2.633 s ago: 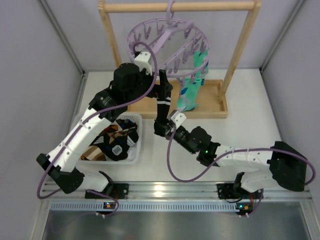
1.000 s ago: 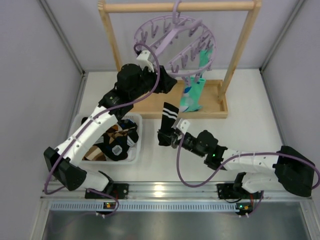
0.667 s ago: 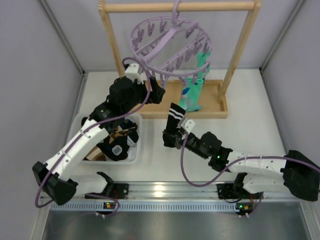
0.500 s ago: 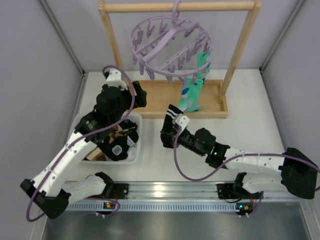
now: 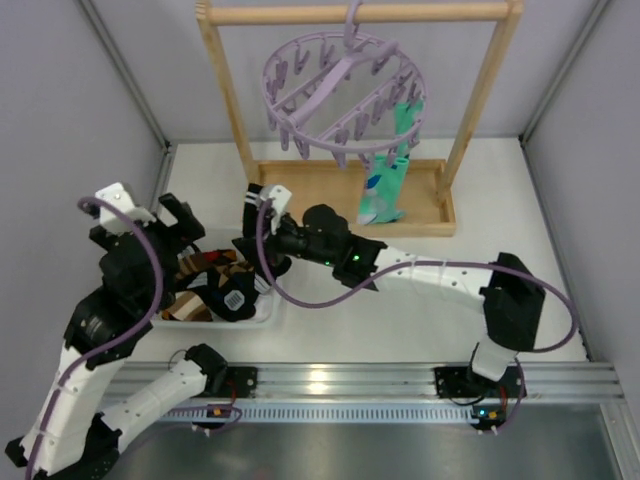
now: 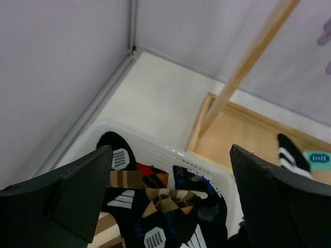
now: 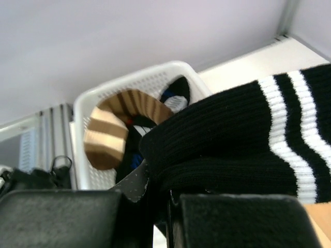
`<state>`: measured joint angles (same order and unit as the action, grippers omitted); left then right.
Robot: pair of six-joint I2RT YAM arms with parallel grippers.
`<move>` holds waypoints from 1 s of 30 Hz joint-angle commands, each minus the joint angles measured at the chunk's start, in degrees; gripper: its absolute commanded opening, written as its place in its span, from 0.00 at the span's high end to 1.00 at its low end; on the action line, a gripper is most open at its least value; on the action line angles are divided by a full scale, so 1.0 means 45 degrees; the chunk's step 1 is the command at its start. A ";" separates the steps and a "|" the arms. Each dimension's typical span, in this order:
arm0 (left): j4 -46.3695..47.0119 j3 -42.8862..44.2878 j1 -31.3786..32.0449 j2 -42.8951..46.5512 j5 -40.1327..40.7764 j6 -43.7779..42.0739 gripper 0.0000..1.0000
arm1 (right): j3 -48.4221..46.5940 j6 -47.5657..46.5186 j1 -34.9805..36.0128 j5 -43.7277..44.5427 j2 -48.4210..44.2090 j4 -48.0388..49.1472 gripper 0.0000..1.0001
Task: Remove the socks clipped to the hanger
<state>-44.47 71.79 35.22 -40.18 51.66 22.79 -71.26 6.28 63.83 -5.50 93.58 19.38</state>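
Hanger: the round lavender hanger (image 5: pixel 340 85) hangs by its hook from the top bar of the wooden rack (image 5: pixel 228 100); most of its pegs dangle free.
Clipped sock: one mint-teal sock (image 5: pixel 388 170) hangs from pegs on the hanger's right side, and its lower end reaches the rack's wooden base.
Freed sock: a black sock with white stripes (image 7: pixel 227 129) is off the hanger, held low between the rack's left post and the basket.
Right gripper: the right gripper (image 7: pixel 161 199) is pressed together on the black ribbed part of that sock, near the basket's far right corner; the arm reaches across the table from the right.
Basket: a white plastic basket (image 5: pixel 215 322) sits on the table, left of the rack base, with black, brown-striped and argyle socks (image 5: pixel 225 290) piled inside.
Left gripper: the left gripper (image 6: pixel 170 201) is spread wide with nothing between its fingers, hovering above the basket's left part.
Table: the white table (image 5: pixel 400 320) carries the rack and the basket.
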 commanded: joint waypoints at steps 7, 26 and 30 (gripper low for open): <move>-0.0314 0.1371 -0.0034 0.1058 0.2329 -0.1469 0.02 | -0.6212 0.0204 0.1303 -0.0870 0.5761 -0.2920 0.96; -0.0197 0.0337 -0.0034 0.0864 -0.1449 -0.1001 0.02 | -0.0185 -0.0011 0.0211 0.2274 -0.1727 -0.2041 0.01; -0.0157 -0.0170 -0.0034 0.0571 -0.3582 -0.0728 0.02 | 0.2453 0.0302 -0.0823 0.2648 -0.4618 -0.2838 0.01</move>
<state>-45.10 72.66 35.22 -35.92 46.35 18.35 -66.17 5.87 63.07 3.11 79.02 7.51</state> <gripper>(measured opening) 0.984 0.992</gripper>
